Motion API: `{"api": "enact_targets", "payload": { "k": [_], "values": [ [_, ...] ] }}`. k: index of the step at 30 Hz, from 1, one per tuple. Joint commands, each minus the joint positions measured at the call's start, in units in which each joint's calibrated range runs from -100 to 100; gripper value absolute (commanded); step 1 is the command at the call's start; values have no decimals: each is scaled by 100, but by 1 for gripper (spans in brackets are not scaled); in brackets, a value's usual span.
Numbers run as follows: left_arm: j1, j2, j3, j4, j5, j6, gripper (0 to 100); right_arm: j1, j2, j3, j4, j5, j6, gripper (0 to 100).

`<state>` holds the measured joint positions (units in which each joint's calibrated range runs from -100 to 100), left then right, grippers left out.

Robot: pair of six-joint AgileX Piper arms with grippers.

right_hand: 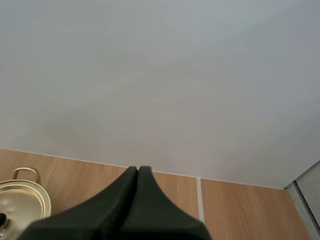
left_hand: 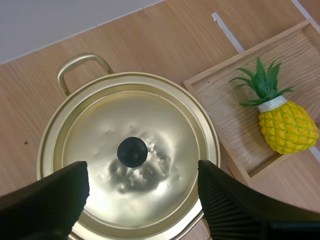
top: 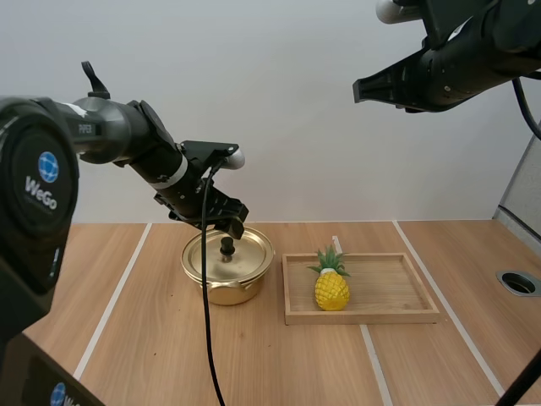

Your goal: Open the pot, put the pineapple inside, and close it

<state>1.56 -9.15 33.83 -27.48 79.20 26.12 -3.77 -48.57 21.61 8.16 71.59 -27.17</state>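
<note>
A gold pot (top: 228, 269) stands on the table with its lid (left_hand: 131, 155) on; the lid has a black knob (left_hand: 132, 152). My left gripper (top: 230, 222) hovers just above the lid, open, its fingers (left_hand: 227, 205) apart on either side of the knob and not touching it. A yellow pineapple (top: 332, 282) with a green crown lies in the wooden tray (top: 397, 314) to the right of the pot; it is also seen beside the pot as the pineapple (left_hand: 282, 120). My right gripper (top: 362, 88) is held high over the table, shut, its fingers (right_hand: 137, 200) together as one wedge.
The tray (left_hand: 225, 107) sits close against the pot's right side. White tape lines run across the wooden table (top: 152, 355). A round hole (top: 517, 282) is set in the table at the far right. The pot (right_hand: 20, 200) has a loop handle at its back.
</note>
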Motion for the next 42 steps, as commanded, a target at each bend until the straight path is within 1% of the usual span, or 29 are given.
{"api": "enact_targets", "payload": {
  "k": [1, 9, 28, 42],
  "values": [
    [-19, 170, 15, -157, -44, 50, 100, -23, -35, 14, -27, -20, -45, 0],
    [-19, 550, 15, -493, -263, 289, 100, -23, -35, 14, -26, 37, -45, 0],
    [-25, 999, 15, -516, -1013, 507, 100, -23, -20, 14, -26, 106, -45, 0],
    [-25, 1001, 15, -564, -1052, 598, 100, -23, -20, 14, -26, 106, -45, 0]
  ]
}}
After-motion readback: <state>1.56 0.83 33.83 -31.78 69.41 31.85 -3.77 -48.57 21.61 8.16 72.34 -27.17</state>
